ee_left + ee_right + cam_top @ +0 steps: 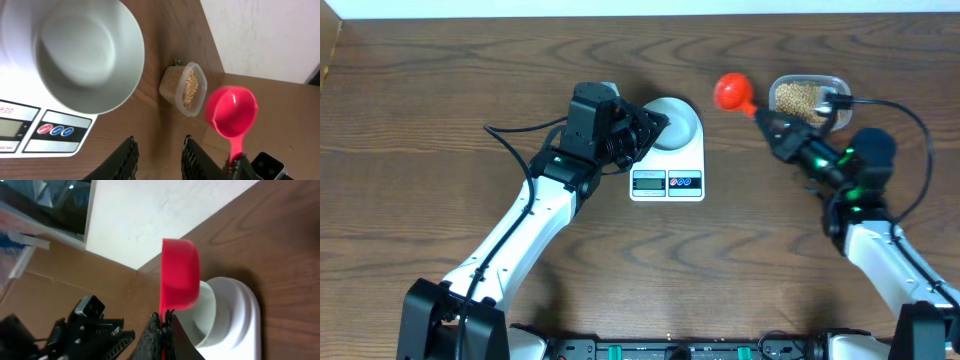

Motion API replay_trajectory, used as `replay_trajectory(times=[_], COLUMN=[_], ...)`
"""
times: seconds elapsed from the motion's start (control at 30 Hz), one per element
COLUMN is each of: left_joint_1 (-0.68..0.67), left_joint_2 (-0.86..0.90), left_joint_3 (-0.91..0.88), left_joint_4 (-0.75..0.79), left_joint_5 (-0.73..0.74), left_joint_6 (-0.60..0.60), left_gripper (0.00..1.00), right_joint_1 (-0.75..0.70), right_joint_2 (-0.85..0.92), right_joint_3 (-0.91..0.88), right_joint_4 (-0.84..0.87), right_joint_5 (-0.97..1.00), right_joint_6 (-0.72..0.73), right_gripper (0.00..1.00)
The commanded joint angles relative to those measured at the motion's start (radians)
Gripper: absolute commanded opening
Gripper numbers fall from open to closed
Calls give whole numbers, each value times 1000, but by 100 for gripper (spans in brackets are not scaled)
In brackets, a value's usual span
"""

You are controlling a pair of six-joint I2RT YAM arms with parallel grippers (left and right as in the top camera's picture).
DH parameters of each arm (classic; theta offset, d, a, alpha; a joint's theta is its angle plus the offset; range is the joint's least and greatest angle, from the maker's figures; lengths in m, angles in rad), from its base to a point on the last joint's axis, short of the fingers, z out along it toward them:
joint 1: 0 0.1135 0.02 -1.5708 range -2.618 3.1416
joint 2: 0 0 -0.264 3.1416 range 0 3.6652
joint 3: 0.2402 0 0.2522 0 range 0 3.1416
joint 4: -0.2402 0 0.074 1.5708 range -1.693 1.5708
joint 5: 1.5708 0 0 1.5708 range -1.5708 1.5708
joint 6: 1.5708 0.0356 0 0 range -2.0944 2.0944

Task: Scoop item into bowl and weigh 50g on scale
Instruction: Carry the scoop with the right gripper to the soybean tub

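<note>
The item (798,97), small tan beans, lies in a clear plastic container (841,84) at the far right of the table (420,120); none is in the bowl. The left hand (159,157) sits just beside the left rim of the bowl (678,122). Its fingers are partly spread with only bare table showing between them, and it holds nothing. They do not touch the rim. The bowl, pale and empty, stands on the far half of the scale (667,182), whose display and buttons lie along the near edge. Right of the scale, the red scoop (731,91) hangs above the table between the bowl and the container. Its cup shows empty in the left wrist view. The right hand (164,322) is pressed together on the scoop's handle, near the container's left side.
</note>
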Motion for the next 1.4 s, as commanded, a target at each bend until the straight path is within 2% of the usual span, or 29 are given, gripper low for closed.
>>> replay_trajectory(times=[0.0,0.07,0.2,0.27,0.4,0.43,0.47,0.67,0.7,0.8,0.87,1.2,1.37], left_joint_1=[-1,-1,-1,-1,-1,-1,-1,-1,-1,-1,-1,-68,-135], left_joint_2=[-13,-13,-13,-13,-13,-13,-13,-13,-13,-13,-13,-13,-11], left_joint_3=[20,20,20,20,20,20,20,20,20,20,20,20,20], left_joint_4=[-3,-7,-61,-108,-217,-247,-278,-406,-407,-406,-407,-403,-401], left_joint_5=[-22,-22,-46,-75,-147,-163,-180,-196,-196,-197,-196,-165,-299], left_joint_6=[62,96,140,142,143,143,143,142,143,183,248,624,682], left_gripper=[32,33,43,49,52,64,68,67,63,27,8,7,7], right_joint_1=[-22,-21,-21,-21,-16,-16,-14,-10,-10,-10,-10,-9,-3], right_joint_2=[5,5,5,5,5,5,5,6,6,14,25,129,168], right_joint_3=[11,11,13,14,16,20,25,101,122,194,242,418,456], right_joint_4=[28,79,172,179,179,179,179,161,143,66,24,-6,-6], right_joint_5=[-116,-116,-95,-53,4,19,36,121,132,170,192,228,228], right_joint_6=[-46,-82,-125,-127,-167,-167,-167,-176,-177,-201,-233,-264,-264], right_gripper=[1,1,1,1,1,1,1,1,1,1,1,1,1])
